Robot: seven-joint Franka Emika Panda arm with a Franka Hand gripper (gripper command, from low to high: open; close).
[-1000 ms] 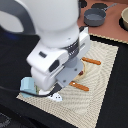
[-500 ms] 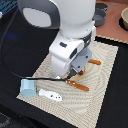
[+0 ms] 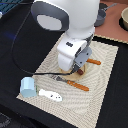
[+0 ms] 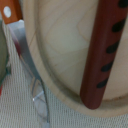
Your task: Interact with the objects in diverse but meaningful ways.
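Sausage lies in a wooden bowl on the woven mat; hand's grip can't be judged.

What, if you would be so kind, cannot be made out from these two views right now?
- Hand: in the exterior view the arm's white body hides it; the wrist view shows no fingers, so open or shut is unknown.
- Wooden plate: cut off by the wrist view's edges; mostly hidden under the arm outside.
- Sausage: upper end not visible in the wrist view.

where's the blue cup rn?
The light blue cup lies near the exterior view's lower-left corner of the woven mat, beside the white elongated piece, well clear of the arm.
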